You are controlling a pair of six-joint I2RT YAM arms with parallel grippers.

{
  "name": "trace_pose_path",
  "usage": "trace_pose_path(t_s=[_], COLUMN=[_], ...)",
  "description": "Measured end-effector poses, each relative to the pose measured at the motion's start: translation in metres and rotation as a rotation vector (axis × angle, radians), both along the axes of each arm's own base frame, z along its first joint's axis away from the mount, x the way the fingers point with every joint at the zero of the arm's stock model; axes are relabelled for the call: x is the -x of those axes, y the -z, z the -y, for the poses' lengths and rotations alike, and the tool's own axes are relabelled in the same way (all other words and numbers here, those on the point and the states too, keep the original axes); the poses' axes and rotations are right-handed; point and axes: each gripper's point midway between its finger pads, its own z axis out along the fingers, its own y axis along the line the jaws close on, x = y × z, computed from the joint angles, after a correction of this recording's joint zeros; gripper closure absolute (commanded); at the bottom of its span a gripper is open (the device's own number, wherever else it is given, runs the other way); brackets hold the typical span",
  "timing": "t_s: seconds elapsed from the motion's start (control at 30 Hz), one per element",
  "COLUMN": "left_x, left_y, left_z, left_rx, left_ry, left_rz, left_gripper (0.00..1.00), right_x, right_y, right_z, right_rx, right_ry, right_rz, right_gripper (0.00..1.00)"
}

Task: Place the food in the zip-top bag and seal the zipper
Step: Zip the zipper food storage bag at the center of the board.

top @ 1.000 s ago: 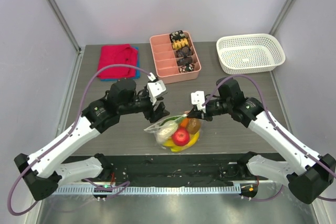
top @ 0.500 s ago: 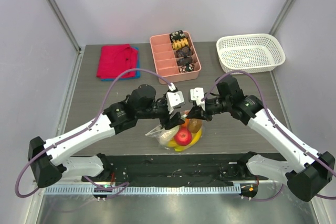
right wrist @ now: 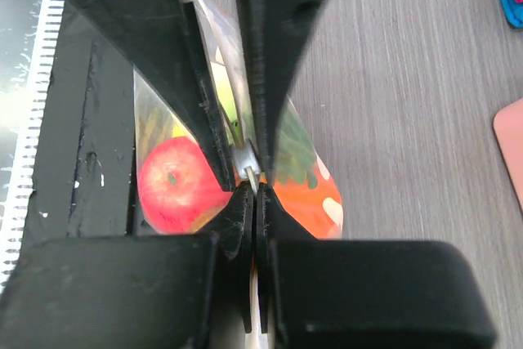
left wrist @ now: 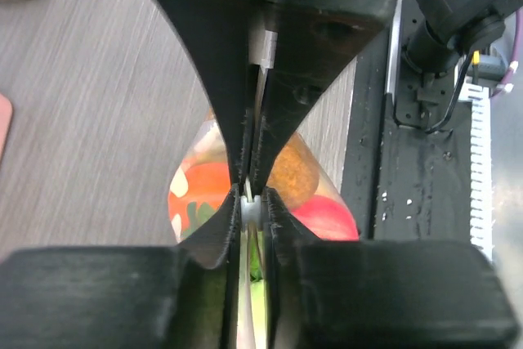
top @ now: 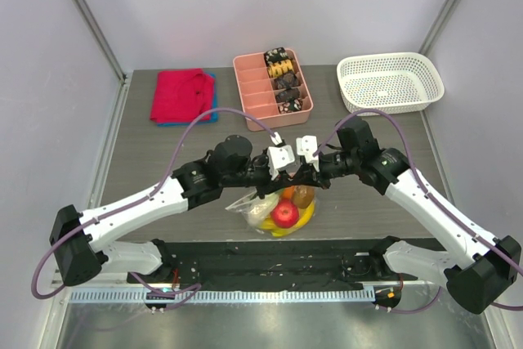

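Left gripper [top: 279, 176] has moved in beside right gripper [top: 304, 174], both pinching the zipper [left wrist: 252, 204] of the filled zip-top bag [top: 260, 208] at near edge; sealing underway.

Near the front edge of the surface [top: 351, 210], the left end effector [top: 275, 176] and right end effector [top: 300, 173] meet over the mouth of the zip-top bag [top: 255, 206], which holds a red apple [top: 283, 214] and bananas [top: 299, 221]. A pink tray [top: 253, 91], white basket [top: 390, 59] and red cloth [top: 180, 94] sit at the back.
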Motion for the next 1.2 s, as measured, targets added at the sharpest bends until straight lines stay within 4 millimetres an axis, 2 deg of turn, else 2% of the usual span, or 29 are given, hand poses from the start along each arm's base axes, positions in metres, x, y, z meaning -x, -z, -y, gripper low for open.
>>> trace_pose_path(t_s=[0.03, 0.17, 0.4, 0.63, 0.83, 0.9, 0.97, 1.03, 1.1, 1.2], left_x=[0.000, 0.004, 0.024, 0.038, 0.046, 0.047, 0.048, 0.050, 0.048, 0.039], left_y=[0.000, 0.000, -0.005, 0.004, 0.011, 0.012, 0.013, 0.016, 0.015, 0.002], left_z=[-0.001, -0.011, -0.059, -0.110, -0.139, -0.144, -0.147, -0.151, -0.149, -0.134], left_rx=[-0.003, -0.013, -0.045, -0.108, -0.172, -0.184, -0.192, -0.212, -0.217, -0.212], left_ry=[-0.001, -0.005, -0.040, -0.093, -0.116, -0.120, -0.120, -0.111, -0.115, -0.111], left_rz=[0.002, 0.022, 0.055, 0.059, 0.079, 0.088, 0.091, 0.094, 0.086, 0.077], left_gripper=[0.99, 1.00, 1.00, 1.00, 0.99, 0.69, 0.44, 0.41, 0.42, 0.42], right_x=[0.000, 0.000, -0.003, -0.009, -0.012, -0.013, -0.015, -0.020, -0.023, -0.028], right_y=[0.000, -0.001, -0.001, 0.001, 0.005, 0.006, 0.007, 0.008, 0.010, 0.010], right_z=[0.000, 0.001, 0.005, 0.012, 0.011, 0.010, 0.008, 0.011, 0.011, 0.010], right_rx=[0.002, -0.002, -0.007, 0.005, 0.015, 0.017, 0.023, 0.032, 0.039, 0.044], right_ry=[0.001, -0.001, -0.002, 0.016, 0.013, 0.008, 0.009, 0.026, 0.041, 0.054], right_rz=[-0.002, 0.000, 0.014, 0.028, 0.015, 0.006, -0.001, -0.007, -0.022, -0.043], right_gripper=[0.99, 0.99, 0.99, 0.99, 0.99, 0.99, 0.99, 0.99, 0.99, 0.99])
